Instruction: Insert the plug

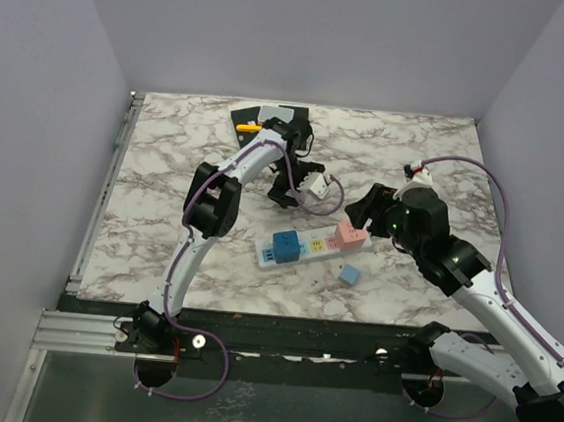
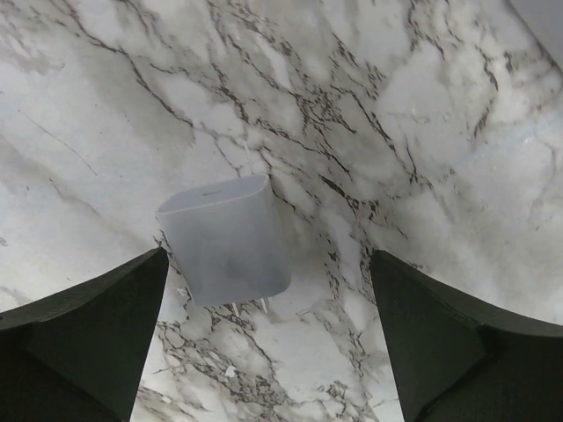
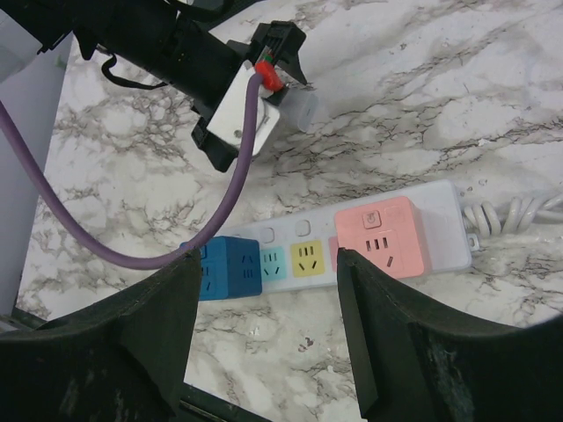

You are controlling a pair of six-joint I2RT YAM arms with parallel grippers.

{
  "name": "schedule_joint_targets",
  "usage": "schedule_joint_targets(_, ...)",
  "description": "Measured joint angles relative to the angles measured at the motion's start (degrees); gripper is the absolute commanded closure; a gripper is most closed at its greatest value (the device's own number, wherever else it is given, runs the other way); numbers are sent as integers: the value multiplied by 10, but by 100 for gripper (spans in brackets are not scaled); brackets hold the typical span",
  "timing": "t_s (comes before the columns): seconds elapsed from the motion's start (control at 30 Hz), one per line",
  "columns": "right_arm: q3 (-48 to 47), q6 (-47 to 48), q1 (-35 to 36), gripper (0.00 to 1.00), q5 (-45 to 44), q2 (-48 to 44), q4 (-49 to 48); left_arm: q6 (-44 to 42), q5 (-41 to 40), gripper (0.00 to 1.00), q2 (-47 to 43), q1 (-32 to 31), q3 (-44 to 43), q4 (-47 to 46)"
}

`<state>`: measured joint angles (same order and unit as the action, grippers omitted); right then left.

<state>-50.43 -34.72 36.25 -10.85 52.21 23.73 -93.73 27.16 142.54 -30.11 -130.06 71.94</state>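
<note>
The plug [image 2: 227, 239] is lying loose on the desk [image 1: 166, 181], not in any socket. On my left wrist feed it is a plain white block with its metal prongs [image 2: 251, 307] poking out of the edge nearest the camera. The left jaws are spread wide over it. I see one dark finger [image 2: 88, 338] at the plug's left side and the other [image 2: 457, 343] well off to its right, and neither touches it. So the left jaws are released and grasp nothing.

From the right wrist I can make out the plug as a pale block beside the left arm's [image 1: 227, 182] wrist, on the far side of the strip [image 1: 309, 246] and apart from it. From above I cannot pick the plug out under that wrist.

The strip lies across the middle of the desk, nearer to me than the plug. A blue cube [image 3: 224, 268] sits on its left end and a pink cube [image 3: 383, 236] towards its right end. A teal socket [image 3: 273, 262] and a yellow socket [image 3: 306, 257] show between them. The strip's white cord [image 3: 519, 211] curls off to the right.

The right jaws hang above the strip, part-way open. Their two dark fingers [image 3: 132, 352] frame the sockets on my feed with nothing between them.

A small pale-blue cube [image 1: 350, 274] sits alone on the desk just in front of the strip's right end. At the far edge lie some dark cards [image 1: 265, 118] with a yellow bit [image 1: 250, 126] beside them.
</note>
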Motion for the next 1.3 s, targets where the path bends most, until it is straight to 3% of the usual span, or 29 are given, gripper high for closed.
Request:
schedule_joint_targets(0.2, 0, 0, 0, 32, 0, 0, 0, 100, 26, 9, 19, 5, -25, -9)
schedule_joint_targets(0.3, 0, 0, 0, 32, 0, 1, 0, 134, 36, 21, 19, 8, -19, -23)
schedule_joint_targets(0.43, 0, -1, 0, 32, 0, 6, 0, 179, 51, 46, 19, 10, -15, -50)
schedule_joint_targets(0.57, 0, -5, 0, 32, 0, 6, 0, 206, 60, 63, 20, 8, -14, -76)
schedule_joint_targets(0.83, -2, -23, -4, 31, 0, 5, 1, 225, 78, 88, 3, 11, 19, -115)
schedule_joint_targets(0.9, -7, -28, -4, 31, 1, 5, 1, 231, 84, 89, -7, 15, 36, -117)
schedule_joint_targets(1.0, -18, -34, -5, 31, 12, 3, -1, 244, 94, 89, -51, 19, 91, -125)
schedule_joint_targets(1.13, -38, -43, -7, 30, 56, 3, -19, 265, 107, 92, -199, 25, 211, -151)
schedule_joint_targets(1.3, -66, -48, -9, 31, 115, 7, -44, 299, 140, 94, -381, 26, 253, -174)
